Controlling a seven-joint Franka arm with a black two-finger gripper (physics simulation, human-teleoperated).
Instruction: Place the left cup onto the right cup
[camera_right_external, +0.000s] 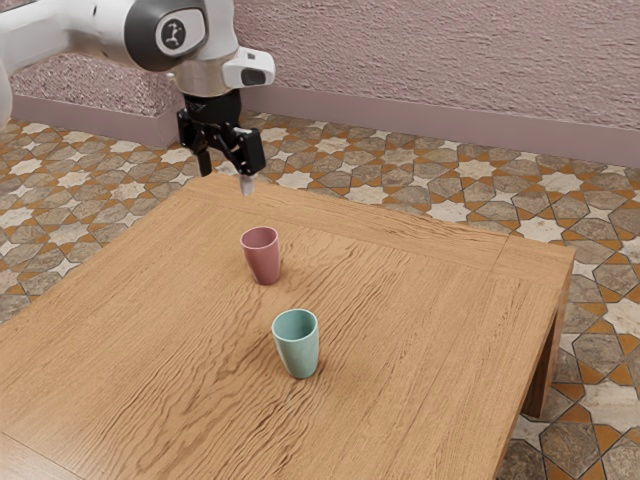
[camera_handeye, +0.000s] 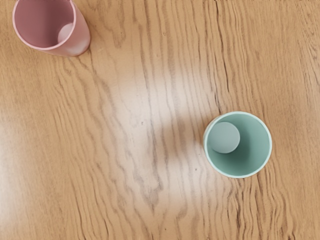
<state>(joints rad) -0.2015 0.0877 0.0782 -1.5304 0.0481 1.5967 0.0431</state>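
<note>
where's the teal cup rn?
In the exterior view the teal cup stands upright near the middle of the table, nearer the camera than the pink cup and slightly toward the view's right, apart from it.

The table (camera_right_external: 420, 400) is viewed obliquely from above at its side, far edge included. From the wrist its top is viewed straight down, nearer. The pink cup (camera_right_external: 261, 254) and teal cup (camera_right_external: 296, 342) are shared.

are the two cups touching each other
No, the pink cup and the teal cup stand apart, with bare table between them.
</note>
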